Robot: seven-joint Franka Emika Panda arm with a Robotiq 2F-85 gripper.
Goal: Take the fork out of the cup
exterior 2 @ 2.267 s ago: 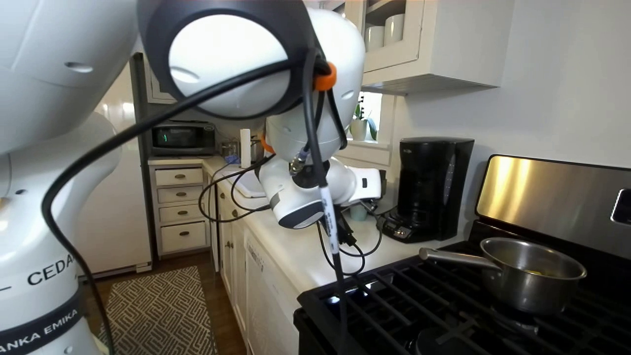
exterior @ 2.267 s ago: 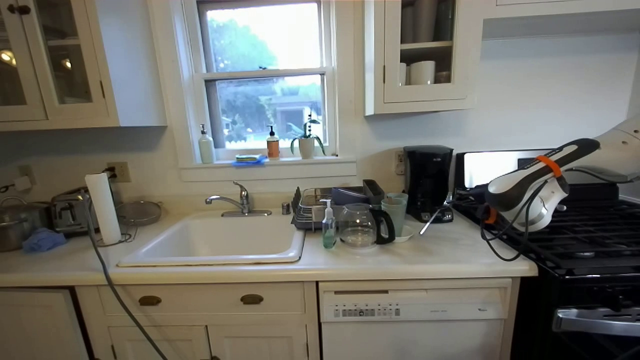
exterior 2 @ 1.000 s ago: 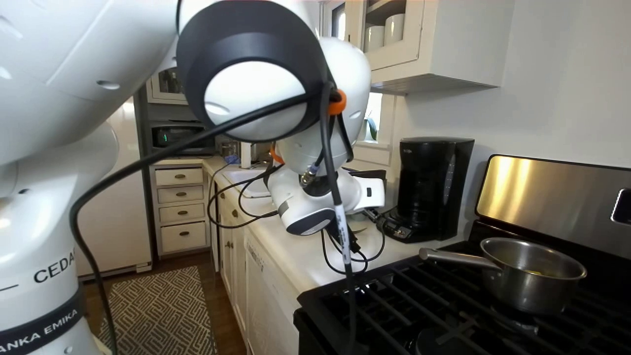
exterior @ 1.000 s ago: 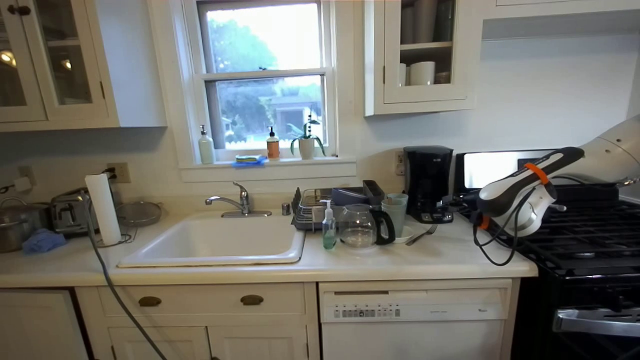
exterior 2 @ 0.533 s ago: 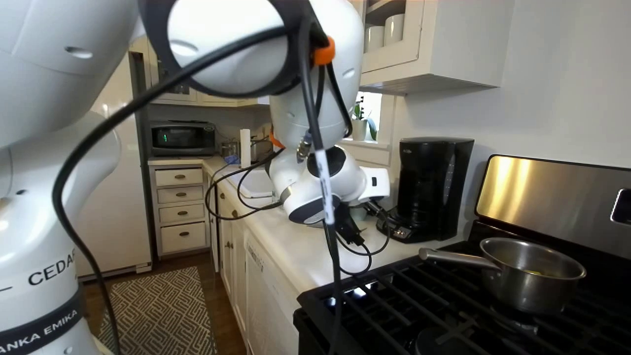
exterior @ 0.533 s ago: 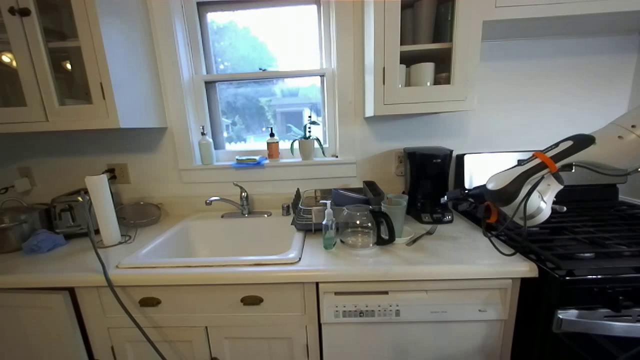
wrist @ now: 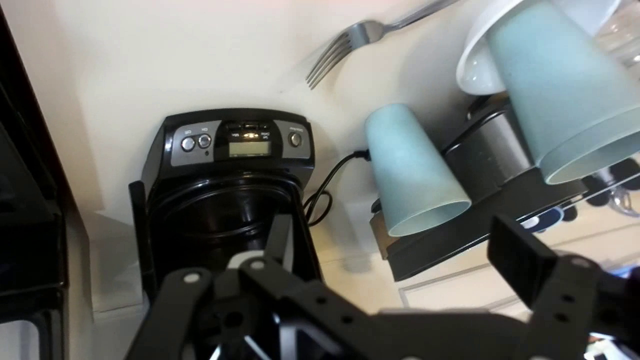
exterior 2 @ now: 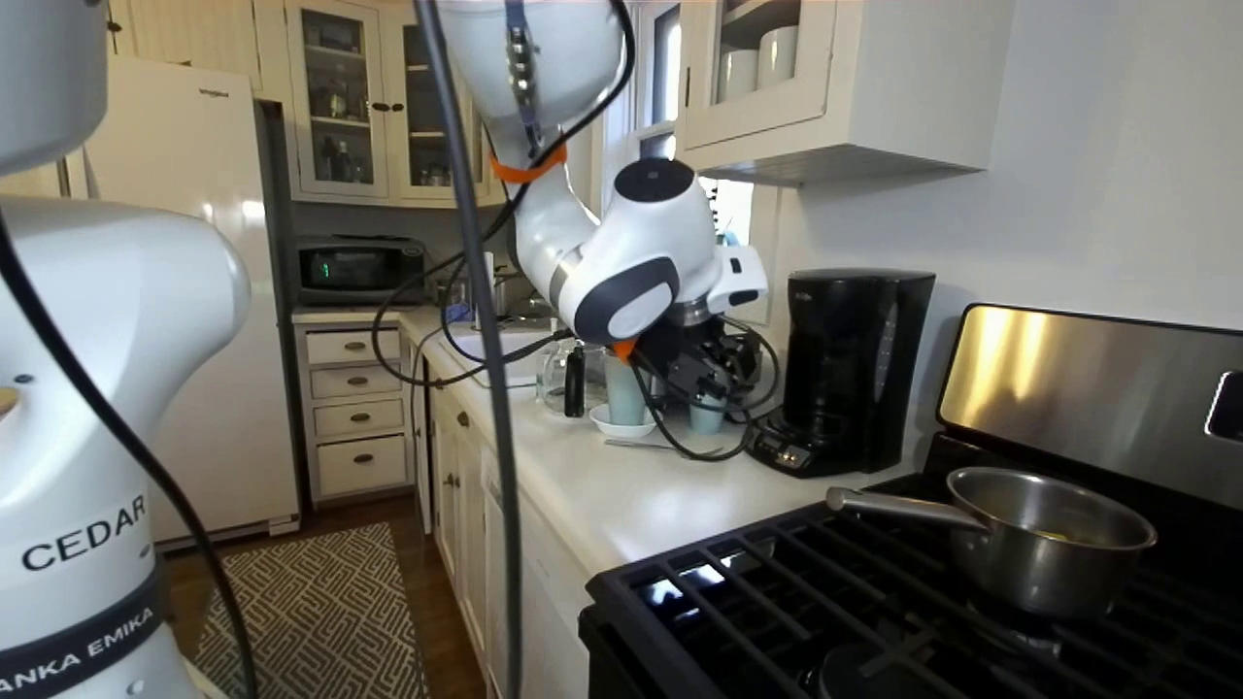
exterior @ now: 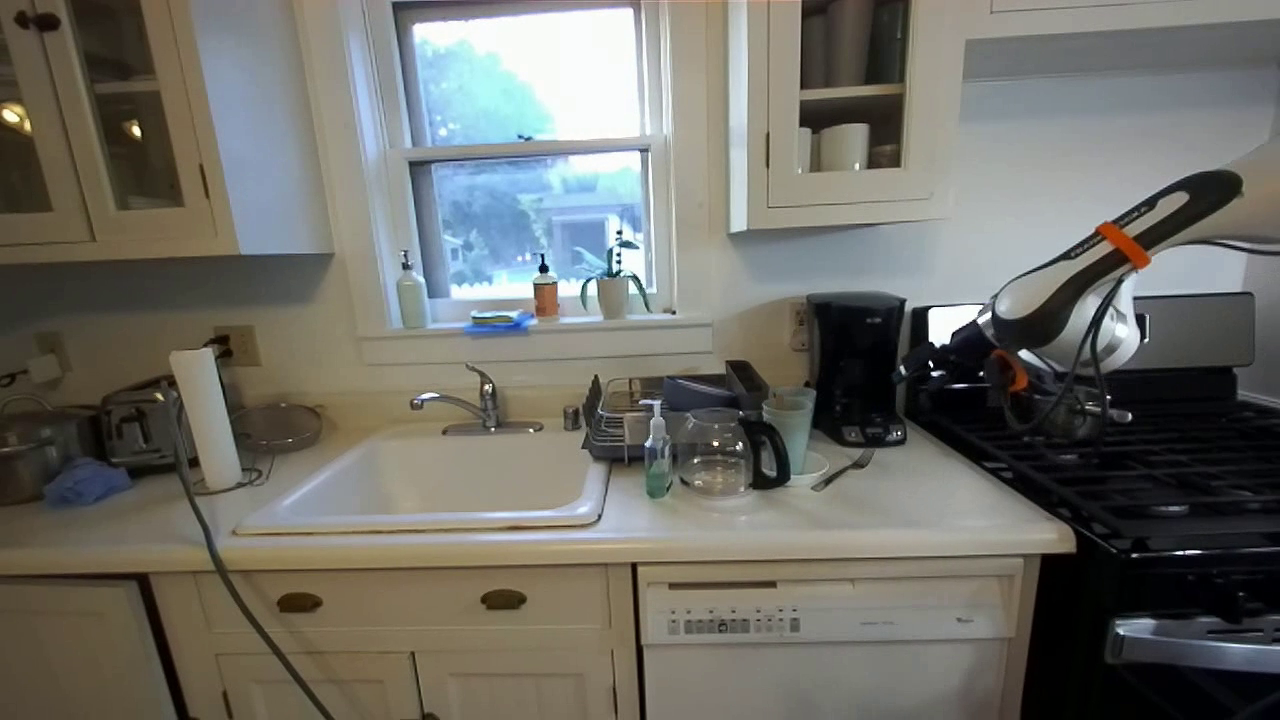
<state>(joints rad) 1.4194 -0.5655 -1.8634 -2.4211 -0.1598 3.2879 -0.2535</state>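
The slim grey metal fork [wrist: 367, 34] lies on the pale countertop [exterior: 930, 505], below the gripper [wrist: 395, 245] and well apart from it, its handle end just beside a shallow white dish [wrist: 475, 75]. The gripper's black fingers [wrist: 520, 260] are spread wide. A pale blue-green tumbler [wrist: 560, 85] stands upright on that dish, and a matching tumbler [wrist: 415, 170] stands ahead of the gripper, nearer the wall [exterior: 1100, 180]. Farther from the gripper than either is a clear glass carafe [exterior: 715, 455] with a black handle.

Just beside the gripper rises a tall black coffee maker [exterior: 858, 350]; the labels at its two round buttons [wrist: 204, 141] read "Off" and "On", upside down in the wrist view. Low on the white-and-black robot arm [exterior 2: 641, 272], dark capitals say CEDAR, with "ANKA EMIKA" on a dark band [exterior 2: 78, 631] beneath. Far beyond the gripper, a white refrigerator [exterior 2: 184, 291] carries a badge [exterior 2: 214, 94] that looks like "Whirlpool", though it's tiny from here. A steel saucepan [exterior 2: 1039, 563] sits on the black stove [exterior 2: 631, 631], on the gripper's opposite side from the fork.

A couple of seconds ago I saw the fork slanting in the air at the gripper; now it's down, and the arm has lifted, so the tumblers show more plainly than they did behind it.
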